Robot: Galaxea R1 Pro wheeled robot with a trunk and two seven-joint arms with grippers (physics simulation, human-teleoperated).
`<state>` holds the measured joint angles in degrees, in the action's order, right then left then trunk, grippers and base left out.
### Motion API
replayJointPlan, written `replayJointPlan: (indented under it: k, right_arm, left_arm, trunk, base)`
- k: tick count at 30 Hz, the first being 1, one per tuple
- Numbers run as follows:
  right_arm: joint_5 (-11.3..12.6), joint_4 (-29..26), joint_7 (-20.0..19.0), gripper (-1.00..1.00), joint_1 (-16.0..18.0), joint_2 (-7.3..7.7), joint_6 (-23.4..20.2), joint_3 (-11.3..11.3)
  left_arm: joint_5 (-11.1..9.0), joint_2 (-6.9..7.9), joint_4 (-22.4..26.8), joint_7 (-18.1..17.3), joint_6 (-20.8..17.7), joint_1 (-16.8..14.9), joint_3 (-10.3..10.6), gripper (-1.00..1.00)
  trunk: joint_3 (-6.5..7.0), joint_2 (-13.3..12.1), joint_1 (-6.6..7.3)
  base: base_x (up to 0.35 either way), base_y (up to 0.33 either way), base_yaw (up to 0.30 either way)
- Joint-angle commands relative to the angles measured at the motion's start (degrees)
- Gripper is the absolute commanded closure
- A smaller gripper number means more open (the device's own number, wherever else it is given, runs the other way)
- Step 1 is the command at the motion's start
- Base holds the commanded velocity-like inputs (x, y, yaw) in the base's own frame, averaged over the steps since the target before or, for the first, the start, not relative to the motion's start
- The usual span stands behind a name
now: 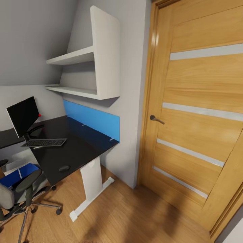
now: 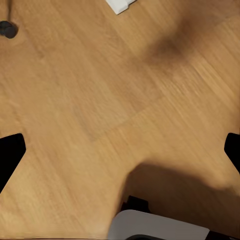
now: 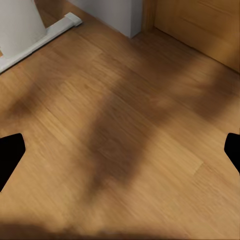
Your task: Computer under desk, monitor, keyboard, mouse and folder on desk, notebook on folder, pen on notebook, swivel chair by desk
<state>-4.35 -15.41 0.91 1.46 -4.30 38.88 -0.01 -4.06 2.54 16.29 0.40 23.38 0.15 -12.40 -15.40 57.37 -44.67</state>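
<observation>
Black-topped desk [image 1: 76, 148] with a blue back panel and white leg stands against the pale grey wall, left of the oak door [image 1: 199, 111] w/ frosted strips and a dark lever handle. On the desk top: large flat black-screened monitor [image 1: 23, 115] on a black stem, toward the far left end; slim black-keyed keyboard [image 1: 45, 142] in a silver-grey frame lying just in front of the monitor's base; small rounded black mouse [image 1: 64, 168] near the front edge, apart from the keyboard, closer to the desk's white leg. A small red spot shows just behind the monitor's right edge; can't tell what it belongs to.

Grey upholstered swivel chair [image 1: 20, 194] w/ black padded armrests and chrome star base sits at lower left of the head view, just beside the desk's front corner, partly cut by the frame. Flat bright blue folder [image 1: 18, 173] lies on its seat, partly hidden by an armrest; a thin white stick on it is prob. the pen [image 1: 20, 173], too small to be sure.

White wall shelves [image 1: 87, 60], two tiers, hang above the desk.

Left gripper [image 2: 120, 150]: both dark fingertips show at opposite edges of the left wrist view, spread wide, nothing between them, light wood floor [image 2: 100, 100] below. Right gripper [image 3: 120, 150]: same, fingers wide apart, holding nothing, over the floor near the desk's white foot.
</observation>
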Motion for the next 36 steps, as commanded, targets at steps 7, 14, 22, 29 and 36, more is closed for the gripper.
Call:
replayJointPlan:
  k: [7,14,22,29,36]
  right_arm:
    - [-0.39,0.03,0.11,-1.0,0.03,-0.01,0.19,-0.08]
    - [-0.39,0.03,0.14,-1.0,0.03,-0.01,0.15,-0.08]
    - [-0.39,0.05,0.1,-1.0,0.03,-0.01,0.2,-0.08]
    - [-0.39,0.03,0.07,-1.0,0.03,-0.01,0.23,-0.08]
    - [-0.39,0.06,0.06,-1.0,0.03,-0.01,0.15,-0.08]
  left_arm:
    - [-0.42,0.03,0.06,0.07,0.09,0.03,0.12,-1.0]
    - [-0.42,0.01,0.06,0.11,0.09,-0.01,0.12,-1.0]
    - [-0.42,0.01,0.06,0.08,0.09,0.03,0.11,-1.0]
    - [-0.42,0.01,0.06,0.07,0.09,0.02,0.12,-1.0]
    - [-0.42,0.01,0.05,0.07,0.09,0.01,0.16,-1.0]
  trunk:
    - [-0.06,0.04,-0.01]
    - [-0.06,0.04,-0.01]
    - [-0.06,0.04,-0.01]
    - [-0.06,0.04,-0.01]
    - [-0.06,0.04,-0.01]
  base:
    - [0.0,0.0,0.287]
    - [0.0,0.0,0.287]
    - [0.0,0.0,0.287]
    - [0.0,0.0,0.287]
    - [0.0,0.0,0.287]
